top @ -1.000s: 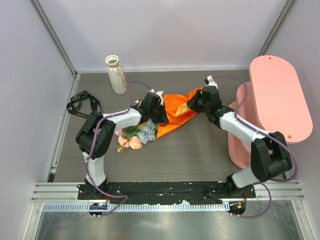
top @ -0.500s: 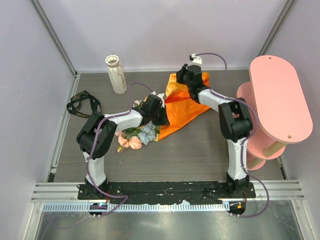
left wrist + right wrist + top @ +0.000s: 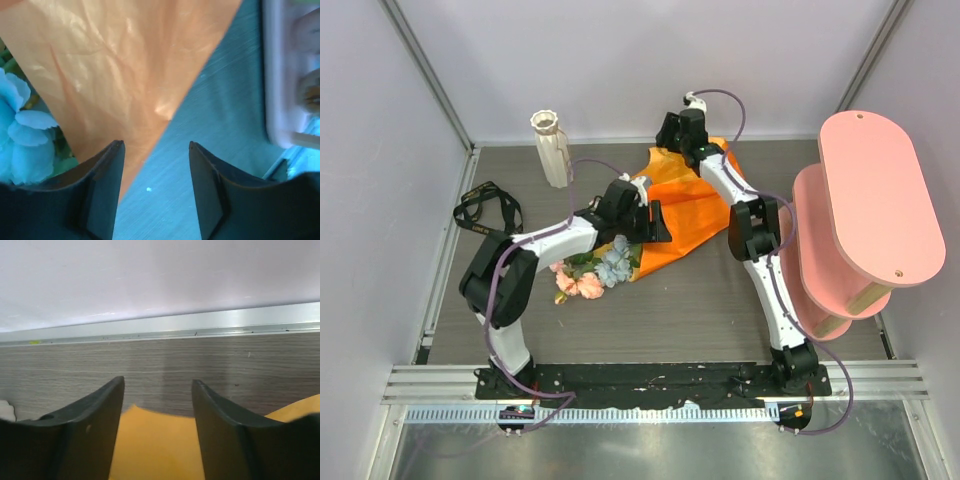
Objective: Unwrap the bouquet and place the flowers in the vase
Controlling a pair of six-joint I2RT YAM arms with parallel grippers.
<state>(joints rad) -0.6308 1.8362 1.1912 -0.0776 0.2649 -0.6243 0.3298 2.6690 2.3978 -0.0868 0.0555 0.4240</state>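
**Bouquet** (image 3: 655, 258): lies on the bench (image 3: 720, 310), centre to rear, partly unwrapped.

**Paper** (image 3: 685, 215): orange and glossy. It is opened out into a wide, creased sheet lying nearly flat. One corner reaches toward the rear edge. In the left wrist view another corner (image 3: 125, 75) tapers to a point on bare bench.

**Flowers** (image 3: 595, 270): lie on their sides at the near-left end of the paper, heads pointing near-left.
- Pink and peach blooms (image 3: 578, 285) are outermost.
- A pale blue cluster (image 3: 615, 265) lies against the paper edge.
- Green leaves sit between the two.
- The stems are hidden.

**Vase** (image 3: 553, 150): cream-white, tall and narrow, ribbed, with a scalloped rim. It stands upright at rear left, well apart from the flowers.
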